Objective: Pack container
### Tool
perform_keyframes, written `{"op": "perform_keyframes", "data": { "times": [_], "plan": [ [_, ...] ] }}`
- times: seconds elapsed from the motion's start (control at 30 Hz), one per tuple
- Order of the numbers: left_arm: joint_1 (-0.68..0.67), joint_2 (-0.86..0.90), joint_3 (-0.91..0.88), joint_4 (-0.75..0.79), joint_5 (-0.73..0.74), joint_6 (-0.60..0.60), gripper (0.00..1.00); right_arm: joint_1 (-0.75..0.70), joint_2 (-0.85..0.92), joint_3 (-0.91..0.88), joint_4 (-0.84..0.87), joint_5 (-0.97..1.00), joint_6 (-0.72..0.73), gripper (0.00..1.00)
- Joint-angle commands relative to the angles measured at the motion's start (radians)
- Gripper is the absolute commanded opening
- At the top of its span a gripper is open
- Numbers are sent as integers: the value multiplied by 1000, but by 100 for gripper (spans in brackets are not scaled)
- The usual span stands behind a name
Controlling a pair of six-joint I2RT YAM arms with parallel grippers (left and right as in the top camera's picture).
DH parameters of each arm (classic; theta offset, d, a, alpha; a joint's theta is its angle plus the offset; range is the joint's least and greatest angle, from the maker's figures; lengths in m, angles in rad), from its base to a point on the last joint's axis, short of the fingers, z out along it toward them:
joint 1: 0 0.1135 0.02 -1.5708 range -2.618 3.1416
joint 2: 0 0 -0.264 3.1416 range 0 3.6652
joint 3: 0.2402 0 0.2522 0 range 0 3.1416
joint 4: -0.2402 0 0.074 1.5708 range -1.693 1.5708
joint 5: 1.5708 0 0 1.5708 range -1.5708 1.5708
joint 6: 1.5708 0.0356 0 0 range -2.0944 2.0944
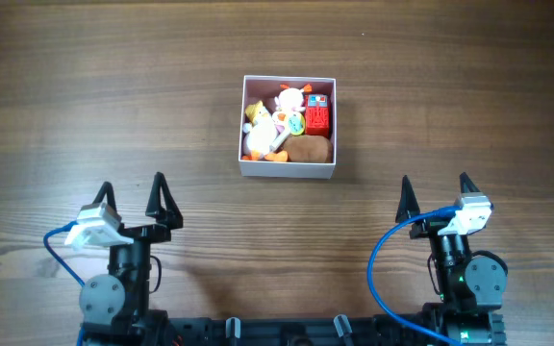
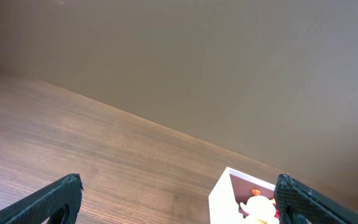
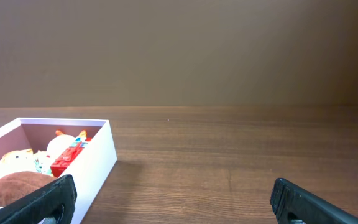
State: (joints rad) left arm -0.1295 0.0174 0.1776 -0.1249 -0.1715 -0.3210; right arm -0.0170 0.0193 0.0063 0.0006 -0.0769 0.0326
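The container [image 1: 288, 170] sits on the wooden table [image 1: 85, 86] a little above the middle of the overhead view, slightly right of center. It is a square, shallow box with white walls and a pink inside, and it is packed with small toys. A white plush toy [image 1: 292, 98] lies at the top and a yellow one [image 1: 255, 120] along the left wall. A red block [image 1: 317, 117] sits at the upper right and a brown lump [image 1: 308, 150] at the lower right. They are pressed close together and I cannot tell exactly how they overlap.

Both arms are low in the frame, well apart from the box. The left gripper [image 1: 132, 185] is at the lower left, its two dark fingers spread wide with nothing between them. The right gripper [image 1: 434, 181] is at the lower right, its fingers likewise apart and holding nothing. A blue cable [image 1: 61, 245] loops beside the left arm, and another blue cable [image 1: 388, 255] curves down beside the right arm.

In the left wrist view a corner of the box shows at the lower right. In the right wrist view the box is at the lower left.
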Motion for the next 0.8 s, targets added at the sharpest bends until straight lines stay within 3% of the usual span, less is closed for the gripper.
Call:
{"op": "perform_keyframes", "data": {
  "times": [0.0, 0.43, 0.6, 0.77],
  "plan": [
    [5, -14, -48, 19, 60, -5, 100, -5, -9, -1, 2, 20, -6, 100],
    [5, -14, -160, 37, 93, 3, 100, -5, -9, -1, 2, 20, -6, 100],
    [5, -14, -161, 42, 95, 88, 100, -5, -9, -1, 2, 20, -6, 100],
    [5, -14, -161, 39, 159, 262, 100, -5, -9, -1, 2, 20, -6, 99]
  ]
}}
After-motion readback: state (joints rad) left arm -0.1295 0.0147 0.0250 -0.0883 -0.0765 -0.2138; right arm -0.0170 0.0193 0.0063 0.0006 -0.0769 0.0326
